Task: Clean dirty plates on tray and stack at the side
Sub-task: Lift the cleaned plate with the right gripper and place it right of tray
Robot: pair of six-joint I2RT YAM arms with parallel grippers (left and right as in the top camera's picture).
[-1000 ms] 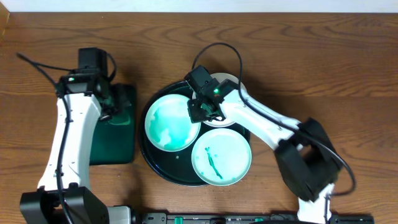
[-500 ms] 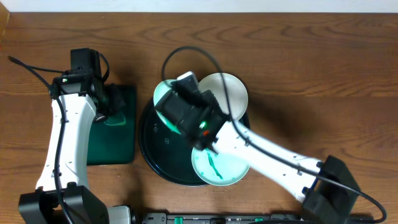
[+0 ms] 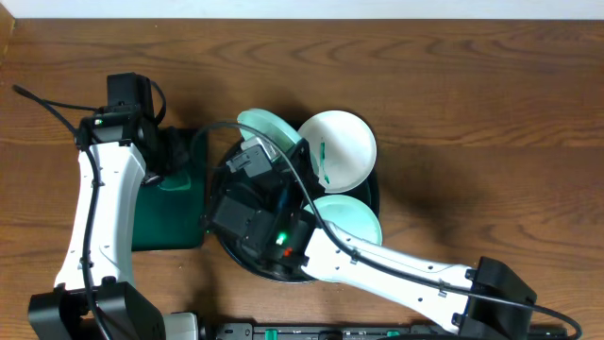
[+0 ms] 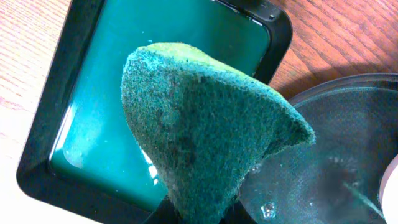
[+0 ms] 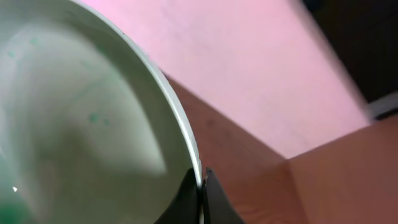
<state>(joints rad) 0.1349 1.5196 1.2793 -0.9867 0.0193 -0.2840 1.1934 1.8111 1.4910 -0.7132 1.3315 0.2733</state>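
Even overhead light; blurred right-wrist view.

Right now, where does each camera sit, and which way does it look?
Overhead: above the table, looking straight down on the round tray, plates, left arm and right arm.
Left wrist: on the left arm, looking down past the green sponge in its left hand at the rectangular tray.
Right wrist: on the right arm, looking along a plate pinched in the right hand.
Shared: overhead and left wrist both show the rectangular tray.
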